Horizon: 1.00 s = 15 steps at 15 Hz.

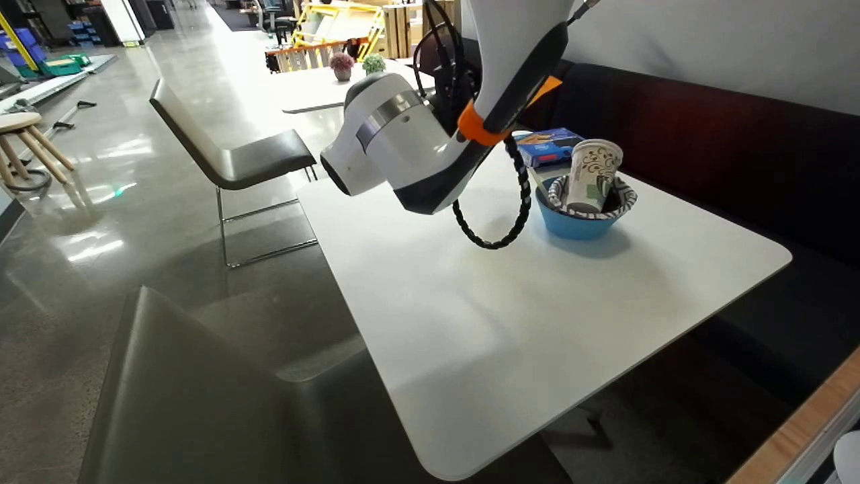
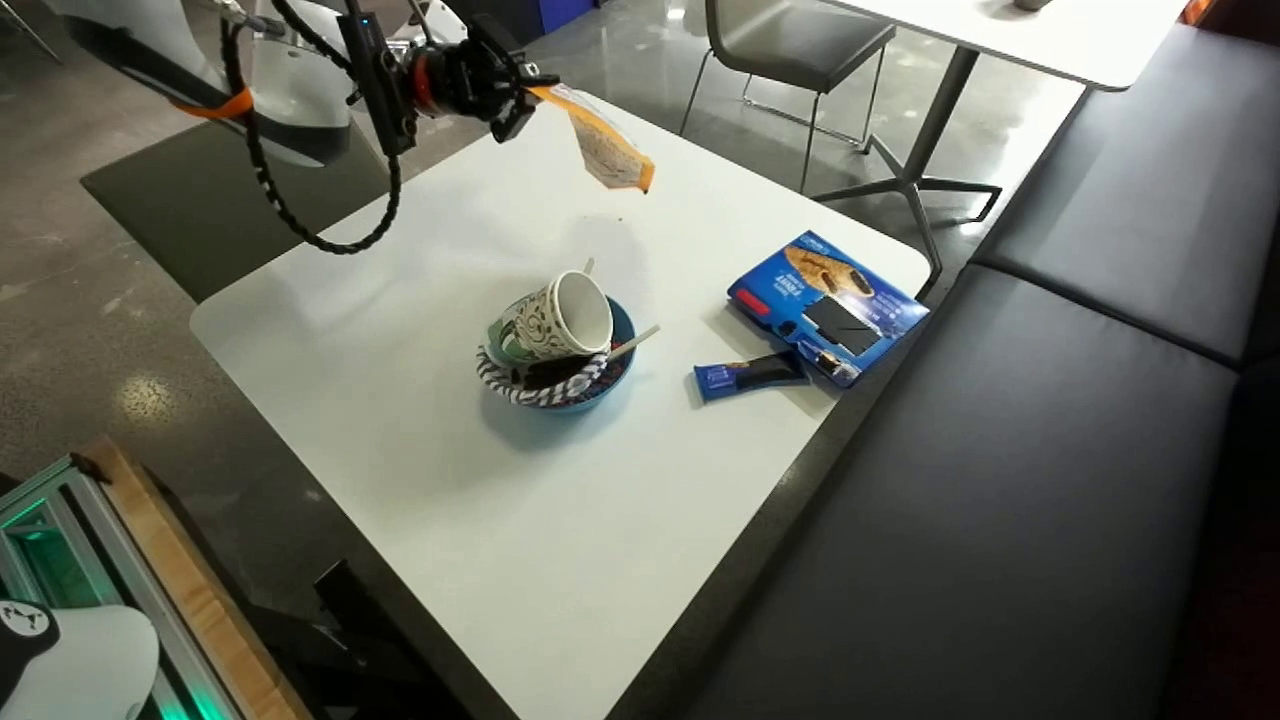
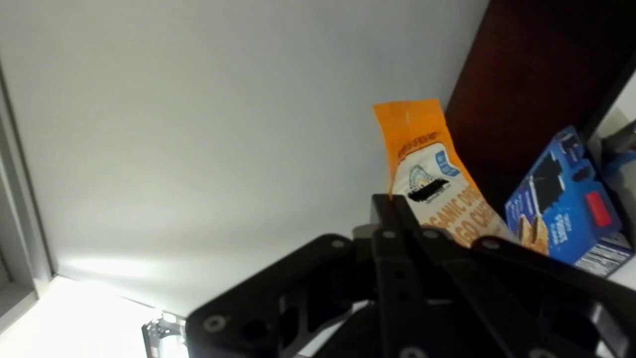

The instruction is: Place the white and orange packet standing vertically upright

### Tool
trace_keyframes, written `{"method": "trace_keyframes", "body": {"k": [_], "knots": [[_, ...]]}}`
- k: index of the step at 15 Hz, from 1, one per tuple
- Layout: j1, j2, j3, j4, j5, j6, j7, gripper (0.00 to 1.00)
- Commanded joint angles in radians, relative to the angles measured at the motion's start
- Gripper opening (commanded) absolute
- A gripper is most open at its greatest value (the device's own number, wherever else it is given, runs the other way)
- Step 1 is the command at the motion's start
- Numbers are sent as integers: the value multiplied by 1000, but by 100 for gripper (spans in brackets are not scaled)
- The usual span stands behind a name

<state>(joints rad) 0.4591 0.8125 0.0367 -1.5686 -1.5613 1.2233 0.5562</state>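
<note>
White and orange packet (image 3: 437,174), "ORGANIC" legible, tilted above table (image 2: 400,400); gripper (image 3: 391,200) closed, pinching its edge.

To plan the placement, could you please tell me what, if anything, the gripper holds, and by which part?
The gripper holds the white and orange packet, pinched by one edge.
</note>
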Motion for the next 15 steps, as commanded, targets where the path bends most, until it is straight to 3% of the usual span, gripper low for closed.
{"method": "trace_keyframes", "body": {"k": [1, 4, 5, 11, 15], "knots": [[2, 86, -1, 46, -108, -146, -72, 0], [-1, 137, -5, 58, -192, -230, -166, 0], [-34, 87, 41, 19, -158, -196, -98, 1], [-30, 130, 30, 39, -200, -224, -152, 0], [-19, 168, 27, 42, -294, -189, -230, 0]]}}
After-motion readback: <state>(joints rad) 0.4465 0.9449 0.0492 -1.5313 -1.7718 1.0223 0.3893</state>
